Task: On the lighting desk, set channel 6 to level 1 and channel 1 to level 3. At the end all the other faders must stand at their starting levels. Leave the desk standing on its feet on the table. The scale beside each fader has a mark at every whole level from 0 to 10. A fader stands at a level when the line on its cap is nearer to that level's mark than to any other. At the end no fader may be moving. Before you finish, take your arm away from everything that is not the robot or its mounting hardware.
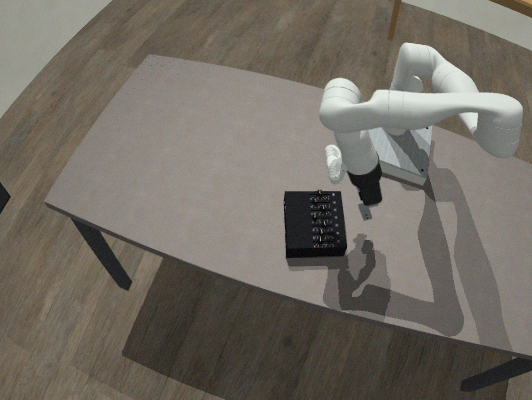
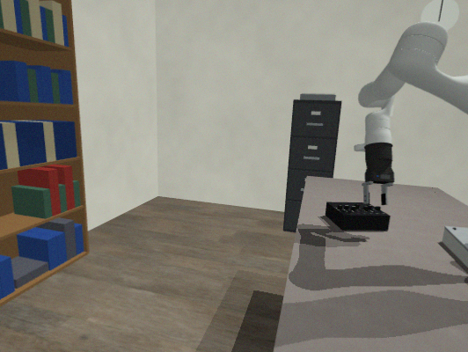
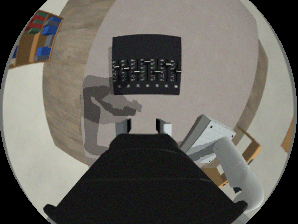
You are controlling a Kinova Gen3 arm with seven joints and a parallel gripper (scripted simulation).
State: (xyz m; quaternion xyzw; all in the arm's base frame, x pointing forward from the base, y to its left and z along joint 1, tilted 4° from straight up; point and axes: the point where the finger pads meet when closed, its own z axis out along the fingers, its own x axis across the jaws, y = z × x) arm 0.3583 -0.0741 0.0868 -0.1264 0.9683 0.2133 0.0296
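Note:
The lighting desk (image 1: 315, 223) is a black box with a row of several faders, standing flat on the table. It also shows in the exterior view (image 2: 357, 215) and in the wrist view (image 3: 147, 64). The fader caps sit at different levels. My gripper (image 1: 366, 211) is open and empty, pointing down, hovering beside the desk's right edge, a little above the table. In the exterior view the gripper (image 2: 375, 194) hangs just above the desk's far side. In the wrist view its fingertips stand short of the desk.
The arm's grey base plate (image 1: 407, 155) sits on the table behind the desk. A dark filing cabinet (image 2: 313, 158) stands past the table's far end, and a bookshelf (image 2: 35, 145) stands at the left wall.

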